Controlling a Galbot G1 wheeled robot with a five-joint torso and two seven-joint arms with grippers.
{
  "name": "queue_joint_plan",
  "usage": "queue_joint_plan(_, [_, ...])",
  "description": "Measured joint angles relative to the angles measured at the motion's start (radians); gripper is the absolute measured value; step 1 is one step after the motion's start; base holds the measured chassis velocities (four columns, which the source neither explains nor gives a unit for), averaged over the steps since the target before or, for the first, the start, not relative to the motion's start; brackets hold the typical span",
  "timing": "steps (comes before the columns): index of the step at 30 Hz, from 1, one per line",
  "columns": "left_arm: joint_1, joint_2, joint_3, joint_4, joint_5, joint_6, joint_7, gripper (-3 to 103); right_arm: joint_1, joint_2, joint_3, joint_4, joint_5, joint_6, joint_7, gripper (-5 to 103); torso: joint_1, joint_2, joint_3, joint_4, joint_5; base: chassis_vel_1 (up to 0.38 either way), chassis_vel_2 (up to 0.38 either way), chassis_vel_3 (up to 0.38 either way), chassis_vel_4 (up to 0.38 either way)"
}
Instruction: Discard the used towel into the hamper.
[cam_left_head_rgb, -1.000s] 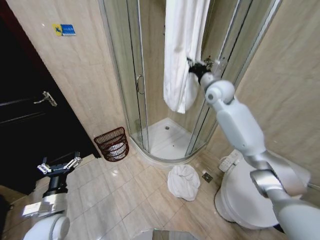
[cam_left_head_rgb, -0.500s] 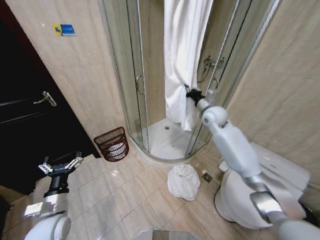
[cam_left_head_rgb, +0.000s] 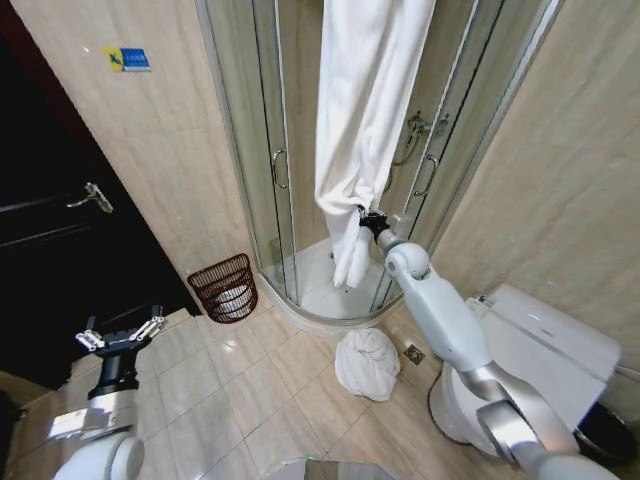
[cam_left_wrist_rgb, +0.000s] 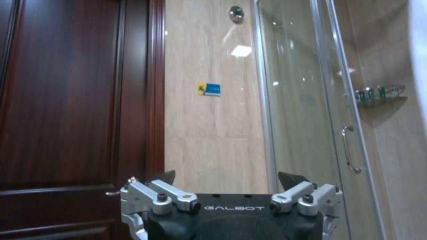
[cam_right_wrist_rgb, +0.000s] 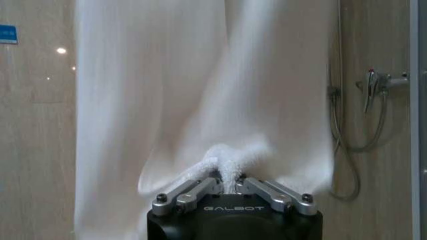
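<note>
The right gripper (cam_left_head_rgb: 362, 215) is clamped on a bunched fold of the long white terry towel (cam_left_head_rgb: 362, 110) hanging at the opening of the curved glass shower cabin (cam_left_head_rgb: 262, 150). Right beside the shower rim is the small round dark red-brown wicker hamper (cam_left_head_rgb: 224, 288), which stands against the beige wall beside the dark wooden door (cam_left_head_rgb: 50, 240). A crumpled white towel (cam_left_head_rgb: 366, 363) lies on the floor near the white toilet (cam_left_head_rgb: 520, 380). The left gripper (cam_left_head_rgb: 120, 333) hovers low by the door, jaws spread wide.
</note>
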Motion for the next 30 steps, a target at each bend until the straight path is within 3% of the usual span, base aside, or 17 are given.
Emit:
queue_joint_plan(7, [0.001,0.006,-0.030,0.000,-0.002,-0.002,0.001,100,0.068,-0.004,0.003,-0.102,-0.018,0.029,-0.056,4,0.000,0.000,0.000,-0.0003,0.0003,0.000,0.000,0.000,0.000])
queue_joint_plan(14, [0.004,-0.004,-0.022,0.011,0.014,-0.012,0.001,100,0.166,0.009,0.035,-0.210,-0.037,0.106,-0.125,4,0.000,0.000,0.000,0.0001,-0.0001,0.000,0.000,0.000,0.000])
queue_joint_plan(22, [-0.003,-0.015,0.031,0.009,0.056,-0.018,0.004,100,0.016,-0.080,0.070,-0.002,0.010,0.081,-0.085,4,0.000,0.000,0.000,-0.0005,0.0004,0.000,0.000,0.000,0.000])
queue_joint_plan(30, [-0.007,-0.025,0.084,-0.003,0.087,-0.019,0.003,100,-0.140,-0.194,0.168,0.300,0.191,0.022,0.024,4,0.000,0.000,0.000,0.0001,0.0003,0.000,0.000,0.000,0.000])
